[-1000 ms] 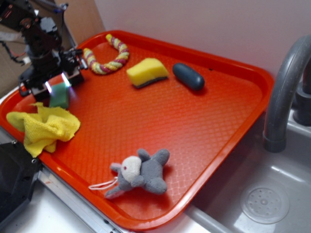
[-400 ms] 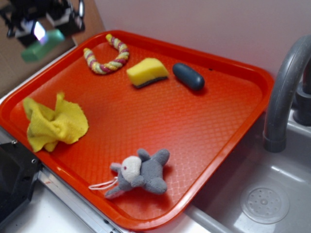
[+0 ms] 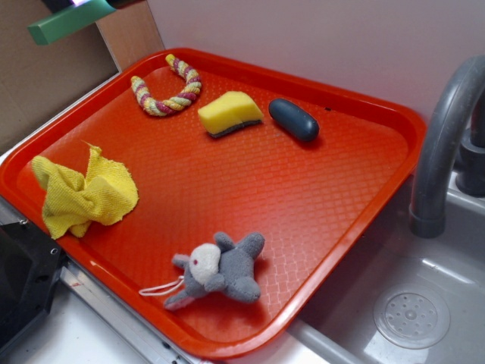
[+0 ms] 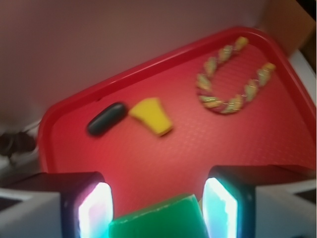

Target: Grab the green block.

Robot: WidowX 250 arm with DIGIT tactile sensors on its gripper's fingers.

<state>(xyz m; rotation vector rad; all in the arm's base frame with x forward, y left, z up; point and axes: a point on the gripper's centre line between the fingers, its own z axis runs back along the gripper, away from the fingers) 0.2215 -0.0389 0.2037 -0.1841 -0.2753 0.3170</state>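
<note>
The red tray point(image 3: 364, 197) fills most of the exterior view, sitting beside a sink with a grey faucet point(image 3: 443, 136) at its right edge. On the tray, a yellow cloth point(image 3: 83, 193) lies crumpled near the left edge, a grey plush toy point(image 3: 220, 269) rests near the front edge, a striped rope ring point(image 3: 163, 91) curls in the far left corner, and a yellow sponge point(image 3: 229, 112) sits just beside a dark oval piece point(image 3: 294, 119) toward the far edge. The green block point(image 3: 68, 21) is off the tray altogether, raised well above its far left corner at the top of the exterior view. The wrist view shows the claw point(image 4: 156, 208) set narrow, with the green block between its two lit pads point(image 4: 96, 208), so the claw appears to be holding it. Judged from this, the grab looks done: the block is lifted clear and nothing on the tray seems left to pick. The arm itself is cut off by the frame's top edge in the exterior view, only the block's upper part shows at the bottom of the wrist view, and that picture is blurred, so the exact contact of pads on block cannot be confirmed.
</note>
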